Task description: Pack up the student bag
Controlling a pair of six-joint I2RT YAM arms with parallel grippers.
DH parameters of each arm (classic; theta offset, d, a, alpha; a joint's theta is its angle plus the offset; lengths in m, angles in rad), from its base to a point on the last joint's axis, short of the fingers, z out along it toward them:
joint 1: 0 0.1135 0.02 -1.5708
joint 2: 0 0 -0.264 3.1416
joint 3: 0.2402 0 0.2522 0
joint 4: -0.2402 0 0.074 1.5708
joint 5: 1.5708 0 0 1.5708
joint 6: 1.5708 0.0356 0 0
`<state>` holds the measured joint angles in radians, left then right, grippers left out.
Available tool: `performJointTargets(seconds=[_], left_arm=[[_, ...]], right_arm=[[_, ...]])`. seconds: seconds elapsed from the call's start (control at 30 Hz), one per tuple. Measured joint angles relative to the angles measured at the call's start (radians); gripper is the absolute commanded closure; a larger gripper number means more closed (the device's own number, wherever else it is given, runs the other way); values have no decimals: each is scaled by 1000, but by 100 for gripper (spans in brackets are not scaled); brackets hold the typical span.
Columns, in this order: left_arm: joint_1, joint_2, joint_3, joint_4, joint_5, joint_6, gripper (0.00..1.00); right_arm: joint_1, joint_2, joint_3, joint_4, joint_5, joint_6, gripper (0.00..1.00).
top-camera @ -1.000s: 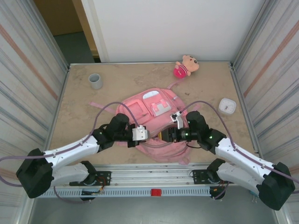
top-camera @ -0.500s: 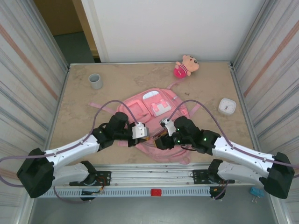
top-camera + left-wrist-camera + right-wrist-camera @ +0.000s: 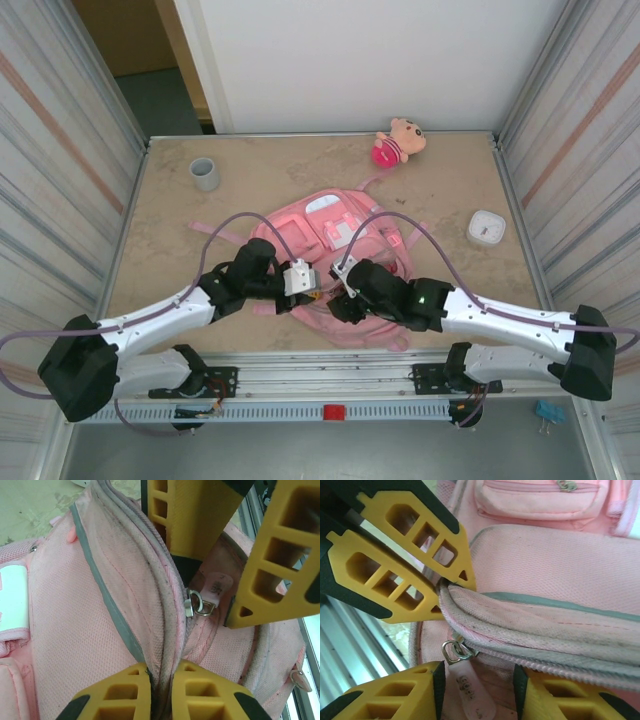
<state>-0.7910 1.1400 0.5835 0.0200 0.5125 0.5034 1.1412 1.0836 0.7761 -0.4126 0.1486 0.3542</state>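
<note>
Beige tabletop (image 3: 160,250) holds a soft pink fabric student bag (image 3: 300,225), seemingly unopened, nothing packed; left gripper (image 3: 161,672) pinches its seam, right gripper (image 3: 479,677) gapes around the metal zipper pull (image 3: 454,651).

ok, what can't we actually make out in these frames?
- Top external: where the left gripper and right gripper meet the student bag; their own wrists cover it.
- Wrist views: the bag's inside; its pink fabric covers it.
- Right wrist: print on the zipper pull tag, blurred.
- Top external: face of the white square item, too small.
</note>
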Motion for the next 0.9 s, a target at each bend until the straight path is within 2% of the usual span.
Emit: performJointTargets(seconds=[0.03, 0.17, 0.37, 0.4, 0.53, 0.67, 0.9], left_arm=[[0, 0, 1, 0, 0, -1, 95], [0, 1, 2, 6, 0, -5, 95], [5, 1, 2, 9, 0, -7, 95], [5, 1, 2, 9, 0, -8, 95], [5, 1, 2, 11, 0, -8, 95], [6, 1, 2, 7, 2, -8, 94], [6, 1, 2, 6, 3, -8, 94]], right_arm=[[3, 0, 2, -4, 15, -2, 75], [10, -6, 4, -8, 13, -22, 84], [-5, -12, 6, -10, -34, -23, 92], [-14, -13, 6, -11, -48, -22, 91], [-52, -13, 14, -24, -103, -12, 74], [-64, -13, 16, -50, -92, 1, 68], [3, 20, 53, -72, -10, -14, 63]])
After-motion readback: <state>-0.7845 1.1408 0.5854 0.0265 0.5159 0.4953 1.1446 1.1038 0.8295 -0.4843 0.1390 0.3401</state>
